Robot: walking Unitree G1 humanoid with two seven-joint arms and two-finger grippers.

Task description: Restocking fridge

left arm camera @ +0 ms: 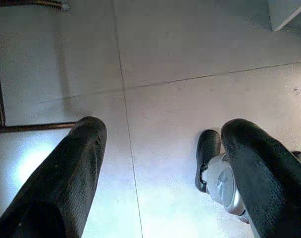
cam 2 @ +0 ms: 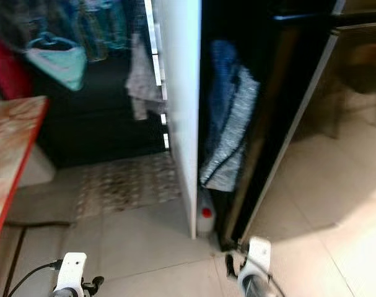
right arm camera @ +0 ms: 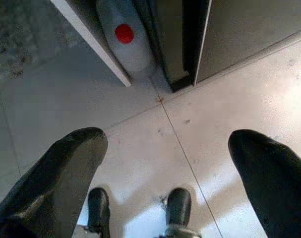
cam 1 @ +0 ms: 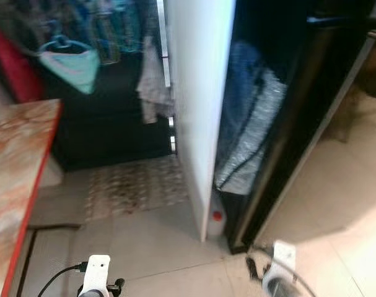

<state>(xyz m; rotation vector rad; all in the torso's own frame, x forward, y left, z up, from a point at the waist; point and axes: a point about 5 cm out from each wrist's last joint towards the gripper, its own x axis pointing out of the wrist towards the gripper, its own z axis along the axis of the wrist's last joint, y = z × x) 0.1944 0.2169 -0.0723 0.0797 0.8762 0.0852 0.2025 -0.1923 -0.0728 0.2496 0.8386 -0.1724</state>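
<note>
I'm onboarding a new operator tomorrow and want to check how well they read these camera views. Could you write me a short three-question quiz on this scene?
1. True or false: the left end effector is shut on a bottle.
2. What colour is the cap of the plastic jug standing on the floor between the white panel and the dark fridge? A) blue B) red C) green
3. What lies on the floor in front of the dark cabinet?

Key: 1. False: it is open over bare tiles. 2. B. 3. A patterned mat.
</note>
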